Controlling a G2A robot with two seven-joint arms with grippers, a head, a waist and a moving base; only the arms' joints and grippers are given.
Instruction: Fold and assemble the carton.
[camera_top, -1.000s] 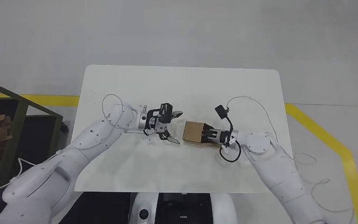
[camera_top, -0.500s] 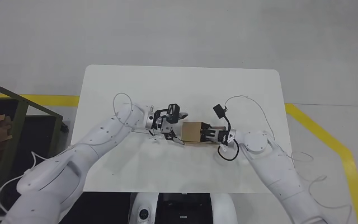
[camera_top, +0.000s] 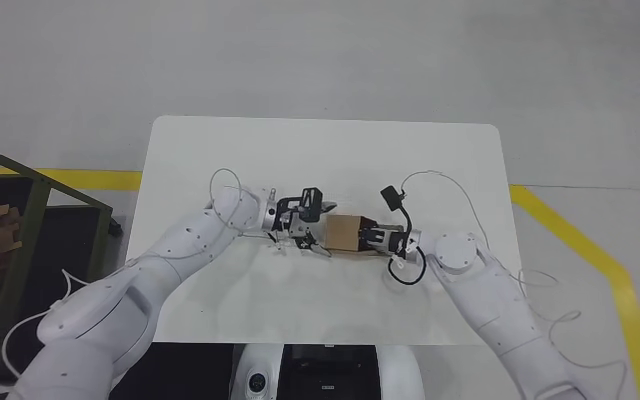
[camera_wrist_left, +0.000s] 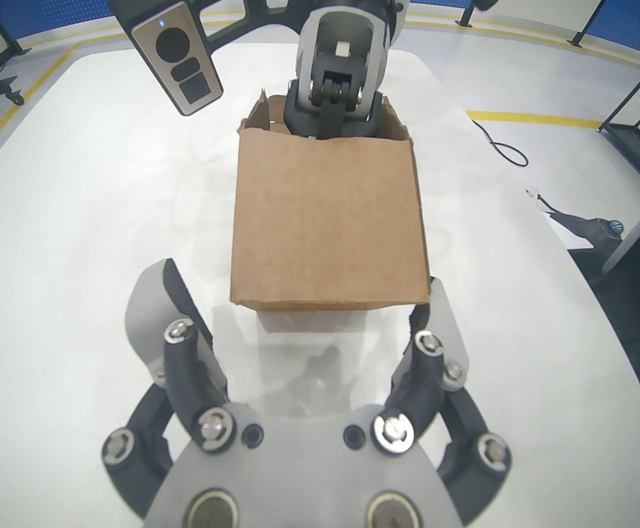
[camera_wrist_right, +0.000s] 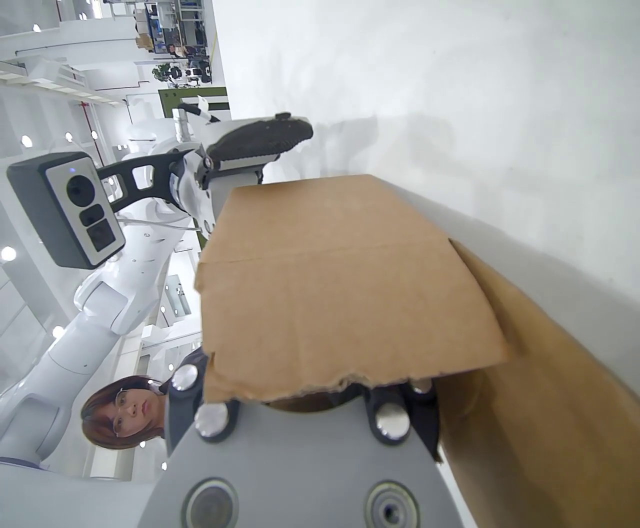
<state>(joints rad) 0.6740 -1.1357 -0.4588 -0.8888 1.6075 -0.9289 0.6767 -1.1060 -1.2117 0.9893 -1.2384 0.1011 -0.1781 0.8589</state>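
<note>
Watching the top view, I see the left gripper (camera_top: 316, 231) has edged a little closer to the carton. It was already close to the carton (camera_top: 343, 234) and now sits right at one end of it. The right gripper (camera_top: 370, 241) stays at the opposite end and has been nudged, with the carton, slightly toward the left arm. I judge that the carton is now bracketed between both arms, so work on the end facing the left gripper can begin.

On my left wrist view, the left gripper (camera_wrist_left: 300, 295) is spread wide and holds nothing. One fingertip (camera_wrist_left: 435, 295) is just beside the near corner of the carton (camera_wrist_left: 325, 220), and the other stands apart from it. The right gripper (camera_wrist_left: 332, 95) reaches into the far, open end.

On my right wrist view, a panel of the carton (camera_wrist_right: 340, 290) lies over my right gripper, so I cannot tell whether it has clamped the cardboard.

Count: one carton, near the table's middle between the arms; two grippers; one table.
</note>
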